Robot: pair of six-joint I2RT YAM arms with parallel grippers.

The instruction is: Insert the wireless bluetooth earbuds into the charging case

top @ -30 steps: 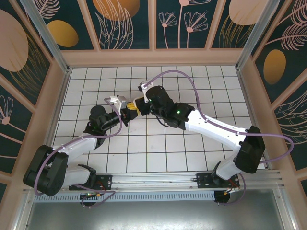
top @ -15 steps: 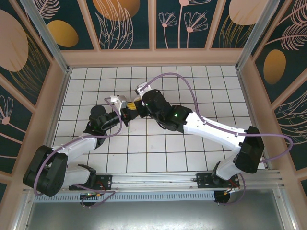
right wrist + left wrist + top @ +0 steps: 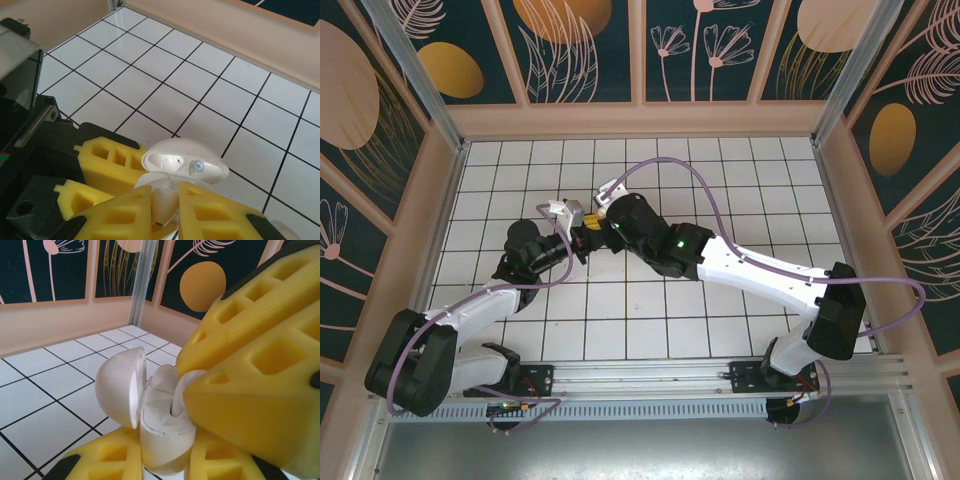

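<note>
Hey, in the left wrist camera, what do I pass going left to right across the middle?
charging case lid → charging case base → earbud → right tool's yellow finger

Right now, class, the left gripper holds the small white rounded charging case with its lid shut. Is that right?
No: the lid stands open, as the left wrist view shows; the left gripper does hold the small white rounded charging case.
</note>
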